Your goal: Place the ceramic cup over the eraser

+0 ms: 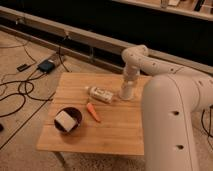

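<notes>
Ceramic cup (127, 90), small, plain white, tapered, no handle: stands on the far right part of the low wooden slatted table (115, 130), just right of the long white tube-like pack.

Eraser, small dark reddish-brown block: not visible anywhere on the table; judged to lie beneath the cup, though that cannot be confirmed from where I stand.

Gripper (129, 82), two-finger, white: directly above the cup, at or just over its top. Its fingers are apart and still opening; I cannot tell whether they touch the cup.

Arm (170, 107), white, thick-jointed: sweeps in from the lower right foreground, rises to a bent elbow at the table's far edge, then drops its last link almost straight down onto the cup.

Step in hand, as I judge it: the setting-down, at or near the release. Next move calls for a clean vertical lift clear of the cup, without nudging it sideways.

Other items:
- long white tube-like pack (100, 93), lying flat, mid-table.
- small orange carrot-shaped piece (93, 111), nearer the front.
- dark round bowl (68, 120) holding a white block (65, 120), front left.
</notes>
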